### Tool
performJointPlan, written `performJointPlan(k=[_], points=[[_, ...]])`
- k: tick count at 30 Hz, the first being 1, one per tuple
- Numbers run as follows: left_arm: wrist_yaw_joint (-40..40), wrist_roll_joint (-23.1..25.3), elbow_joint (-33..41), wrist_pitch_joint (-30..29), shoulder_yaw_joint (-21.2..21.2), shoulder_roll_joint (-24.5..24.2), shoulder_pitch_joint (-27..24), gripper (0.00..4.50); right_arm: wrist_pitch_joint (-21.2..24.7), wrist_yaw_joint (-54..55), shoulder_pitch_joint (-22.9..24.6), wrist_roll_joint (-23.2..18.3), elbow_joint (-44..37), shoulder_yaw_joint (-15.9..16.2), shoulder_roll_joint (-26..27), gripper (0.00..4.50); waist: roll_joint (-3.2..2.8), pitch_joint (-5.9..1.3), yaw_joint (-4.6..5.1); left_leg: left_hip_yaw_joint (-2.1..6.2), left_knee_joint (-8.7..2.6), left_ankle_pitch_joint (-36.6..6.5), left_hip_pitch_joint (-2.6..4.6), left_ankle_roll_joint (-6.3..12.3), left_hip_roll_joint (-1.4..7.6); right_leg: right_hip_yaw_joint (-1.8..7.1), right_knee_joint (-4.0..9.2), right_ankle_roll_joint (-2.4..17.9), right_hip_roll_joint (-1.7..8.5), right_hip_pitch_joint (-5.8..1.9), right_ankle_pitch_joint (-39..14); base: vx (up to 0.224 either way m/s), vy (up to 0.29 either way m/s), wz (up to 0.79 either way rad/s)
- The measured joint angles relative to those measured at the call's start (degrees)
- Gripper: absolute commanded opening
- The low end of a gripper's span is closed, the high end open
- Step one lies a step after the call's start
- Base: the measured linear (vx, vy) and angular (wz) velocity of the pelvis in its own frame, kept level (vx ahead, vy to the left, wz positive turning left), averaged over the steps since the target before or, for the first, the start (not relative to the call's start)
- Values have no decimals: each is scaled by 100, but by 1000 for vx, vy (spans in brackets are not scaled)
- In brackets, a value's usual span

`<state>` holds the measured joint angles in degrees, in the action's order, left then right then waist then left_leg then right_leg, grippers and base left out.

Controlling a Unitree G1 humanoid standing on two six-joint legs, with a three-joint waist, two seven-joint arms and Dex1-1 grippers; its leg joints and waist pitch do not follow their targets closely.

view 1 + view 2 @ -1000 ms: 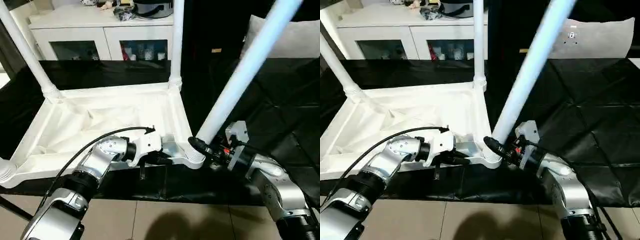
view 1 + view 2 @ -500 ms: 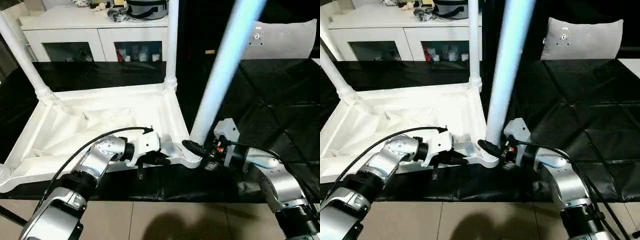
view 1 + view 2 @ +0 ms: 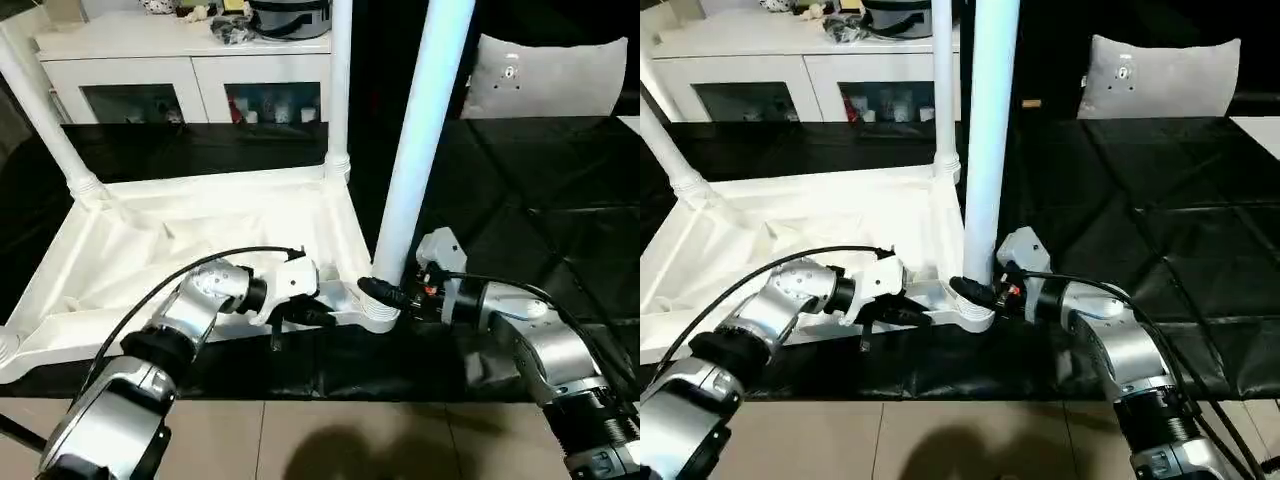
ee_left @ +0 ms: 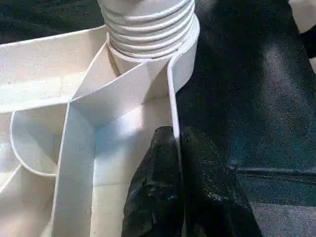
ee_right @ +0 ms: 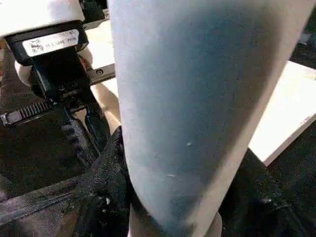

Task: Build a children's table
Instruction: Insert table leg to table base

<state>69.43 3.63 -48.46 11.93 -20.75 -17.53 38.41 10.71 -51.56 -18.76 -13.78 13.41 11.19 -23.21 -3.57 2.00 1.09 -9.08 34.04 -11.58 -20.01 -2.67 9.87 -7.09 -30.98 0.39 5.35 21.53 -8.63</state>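
Right gripper (image 3: 385, 296) clamped round the base of the leg (image 3: 415, 150), which sits in the near corner socket (image 3: 378, 312) directly below the jaws, long axis near upright. Left gripper (image 4: 175, 197) pinches the table top's rim (image 4: 174, 98) just beside that socket, steadying it. Table top (image 3: 150, 250) lies inverted on the black surface.

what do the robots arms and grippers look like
Both forearms are silver metal with ringed black joints. The left arm ends in a white wrist block, with a black cable looping over it. The right arm has a white block, a bit of red and black cables at the wrist. The left gripper and right gripper have textured black fingers. A white barcode label shows in the right wrist view.
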Motion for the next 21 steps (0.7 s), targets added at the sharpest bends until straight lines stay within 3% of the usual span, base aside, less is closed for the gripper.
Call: performJointPlan(k=[6,9,13,16,21], points=[[30,-75,-33,-95,65,-23,9,0,80,172,72,2,-153,0,54,188,-5,6,22,20,-1,-4,-4,-6,-2,-15,9,-1,0,-6,-1,0,0,0],[-57,-173,557,-572,229,-154,-343,0,162,535,75,2,-161,-10,325,188,-24,10,69,28,-4,-6,-4,-10,-2,-19,9,0,0,-2,-1,0,0,0],[-609,-219,2068,-1749,445,-185,-1136,0,190,972,46,76,-160,-12,597,188,-38,20,248,38,-4,-19,-4,-30,-6,-32,19,-2,0,7,-29,0,0,0],[-1132,-206,2735,-2397,498,47,-1440,0,276,1345,-27,148,-126,-126,702,188,-53,31,363,63,-9,-20,-8,-31,-7,-63,33,-1,1,-2,-96,0,0,0],[-2052,268,3439,-3121,427,554,-1654,0,340,1931,-267,322,140,-248,924,188,-35,55,422,81,-14,-21,-14,-30,-8,-98,56,-1,3,0,-96,0,0,0]])
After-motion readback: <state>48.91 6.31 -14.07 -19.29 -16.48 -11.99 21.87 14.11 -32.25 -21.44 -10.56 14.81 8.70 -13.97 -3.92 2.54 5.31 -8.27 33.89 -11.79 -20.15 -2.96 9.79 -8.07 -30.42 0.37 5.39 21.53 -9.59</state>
